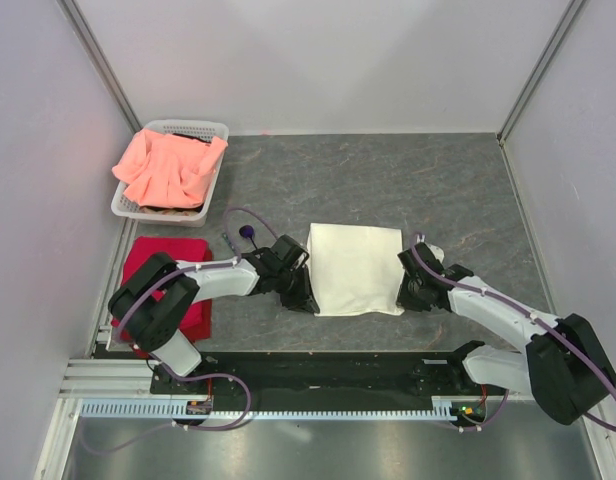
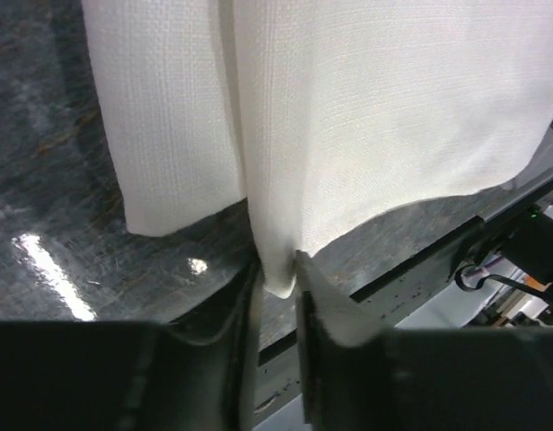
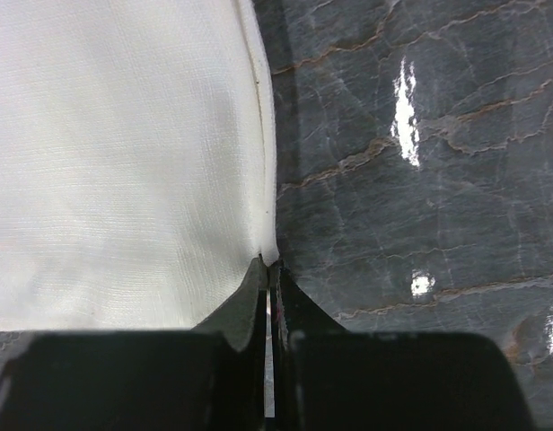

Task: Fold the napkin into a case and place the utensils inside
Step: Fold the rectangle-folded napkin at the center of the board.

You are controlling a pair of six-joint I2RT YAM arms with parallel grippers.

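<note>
Fingers of both arms pinch opposite edges of the thin, limp cream-white cloth napkin [image 1: 355, 268], left fingers [image 2: 278, 289] narrowly parted on a fold, right fingers [image 3: 269, 269] fully closed on the hem.

1. Napkin [image 1: 355, 268]: cream-white woven cloth, matt, fine visible weave in both wrist views.
2. Table [image 1: 388, 180]: dark grey marbled surface, smooth and glossy, with bright light reflections.
3. Basket [image 1: 216, 130]: white perforated plastic.
4. Salmon-pink cloth [image 1: 168, 165]: soft, matt, crumpled.
5. Red cloth [image 1: 183, 270]: matt fabric.
6. Left gripper [image 2: 278, 292] fingers [image 2: 320, 314]: dark, slightly glossy plastic.
</note>
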